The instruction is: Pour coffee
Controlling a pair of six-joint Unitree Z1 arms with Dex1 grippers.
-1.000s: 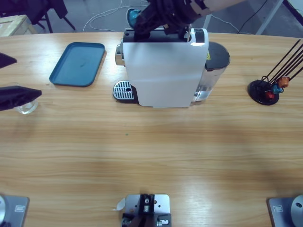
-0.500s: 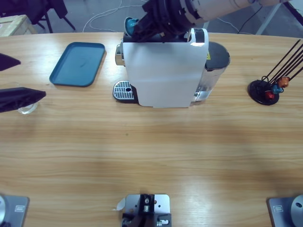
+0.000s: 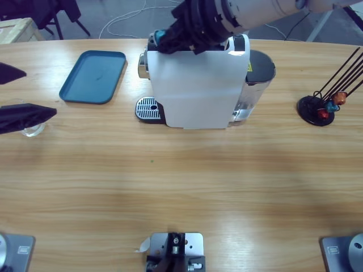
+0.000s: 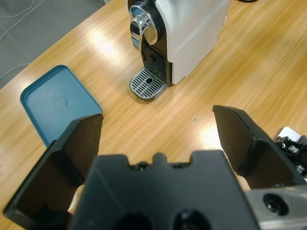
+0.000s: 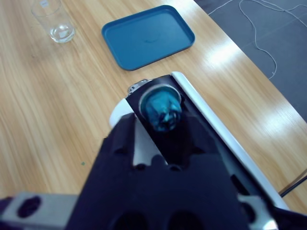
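Right wrist view: right gripper [image 5: 165, 127] clenched on a blue capsule [image 5: 163, 112], right over the slot atop the coffee machine [image 3: 195, 85]. Square it to the slot, then release. Left gripper [image 4: 158, 139] hangs released near the glass [image 5: 53, 23], table's left end.
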